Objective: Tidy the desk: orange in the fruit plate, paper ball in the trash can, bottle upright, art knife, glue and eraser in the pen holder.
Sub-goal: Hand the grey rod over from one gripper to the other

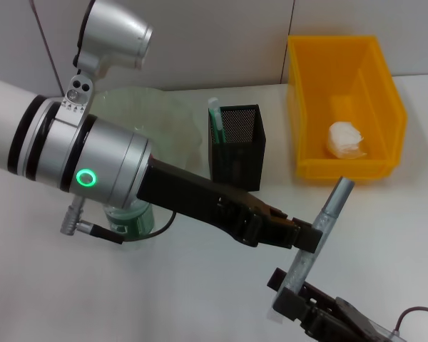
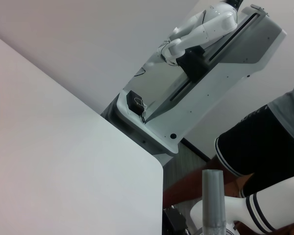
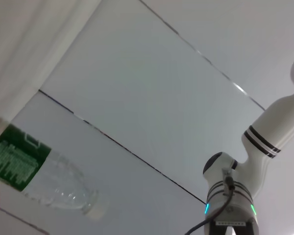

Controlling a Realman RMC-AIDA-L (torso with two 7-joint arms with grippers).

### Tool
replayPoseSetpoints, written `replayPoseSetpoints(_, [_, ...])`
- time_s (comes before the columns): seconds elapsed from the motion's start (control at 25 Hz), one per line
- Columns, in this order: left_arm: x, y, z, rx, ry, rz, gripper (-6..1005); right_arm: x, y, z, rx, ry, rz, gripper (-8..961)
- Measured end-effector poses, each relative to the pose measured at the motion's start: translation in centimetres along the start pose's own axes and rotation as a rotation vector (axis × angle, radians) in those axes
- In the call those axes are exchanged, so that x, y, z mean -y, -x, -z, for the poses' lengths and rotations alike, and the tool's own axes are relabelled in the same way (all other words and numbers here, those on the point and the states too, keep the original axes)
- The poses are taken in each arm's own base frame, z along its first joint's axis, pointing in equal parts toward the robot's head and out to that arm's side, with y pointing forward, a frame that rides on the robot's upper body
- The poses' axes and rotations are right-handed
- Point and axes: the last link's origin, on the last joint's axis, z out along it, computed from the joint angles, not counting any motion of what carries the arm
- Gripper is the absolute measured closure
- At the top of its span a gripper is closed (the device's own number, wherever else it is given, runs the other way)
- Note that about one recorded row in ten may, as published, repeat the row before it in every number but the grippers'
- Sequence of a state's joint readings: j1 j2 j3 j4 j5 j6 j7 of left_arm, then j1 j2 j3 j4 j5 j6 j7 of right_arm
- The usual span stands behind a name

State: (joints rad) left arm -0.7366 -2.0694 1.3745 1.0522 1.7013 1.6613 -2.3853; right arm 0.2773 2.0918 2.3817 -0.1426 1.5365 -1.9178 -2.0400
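While the paper ball [image 1: 346, 139] lies in the trash can [image 1: 385, 85] and the bottle [image 1: 132, 219] looks upright, the art knife [image 1: 332, 206] is short of the pen holder [image 1: 239, 149], my left claw at its middle, grip untellable, my right claw at its end, open, orange and eraser unseen.

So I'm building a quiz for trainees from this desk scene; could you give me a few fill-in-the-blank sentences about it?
1. The paper ball lies inside the ____ bin.
2. The mesh pen holder stands between the glass plate and the ____.
3. The right claw and the left claw both meet a grey ____.
4. The bottle shows below the ____ arm.

Missing words: yellow; bin; stick; left
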Motion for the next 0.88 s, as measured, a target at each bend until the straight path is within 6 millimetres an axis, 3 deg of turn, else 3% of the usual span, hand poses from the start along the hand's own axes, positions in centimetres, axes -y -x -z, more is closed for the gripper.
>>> replayPoseSetpoints(0.2, [-0.07, -0.04, 0.01, -0.002, 0.003, -0.002, 880, 0.0, -0.01, -0.1, -0.001, -0.002, 0.001, 192])
replayPoseSetpoints(0.44, [-0.09, -0.01, -0.02, 0.001, 0.004, -0.002, 880, 0.14, -0.04, -0.11, -0.004, -0.011, 0.0, 401])
replayPoseSetpoints(0.88, [-0.09, 0.0, -0.09, 0.002, 0.006, -0.004, 880, 0.26, 0.05, -0.37, -0.018, -0.015, 0.014, 456])
